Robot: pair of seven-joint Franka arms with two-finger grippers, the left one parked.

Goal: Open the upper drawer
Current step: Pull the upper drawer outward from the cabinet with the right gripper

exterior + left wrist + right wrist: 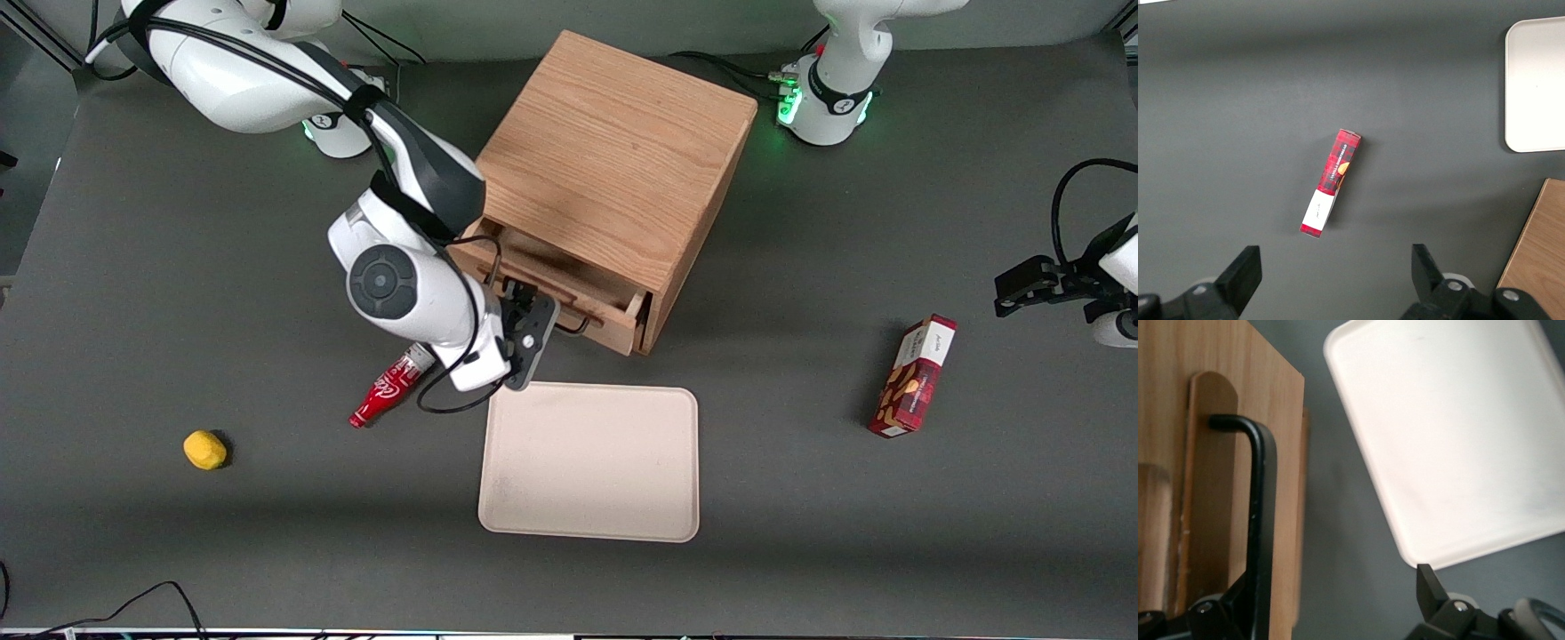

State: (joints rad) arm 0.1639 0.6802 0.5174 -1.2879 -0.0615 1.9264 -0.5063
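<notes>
The wooden cabinet (613, 151) stands mid-table. Its upper drawer (569, 298) is pulled out a short way, and the inside shows from above. The lower drawer is hidden beneath it. My right gripper (526, 331) is at the drawer's front, at the end of the black wire handle (576, 325) nearer the working arm. In the right wrist view the gripper (1331, 607) is open wide. The handle bar (1261, 520) runs close by one finger (1228, 610), just inside the gap. The other finger (1429, 590) is well clear, over the table by the tray's corner.
A cream tray (591, 462) lies in front of the cabinet, nearer the front camera; it also shows in the wrist views (1451, 433) (1538, 87). A red bottle (391, 388) lies under my arm. A yellow lump (204, 449) and a red box (916, 378) lie far to either end.
</notes>
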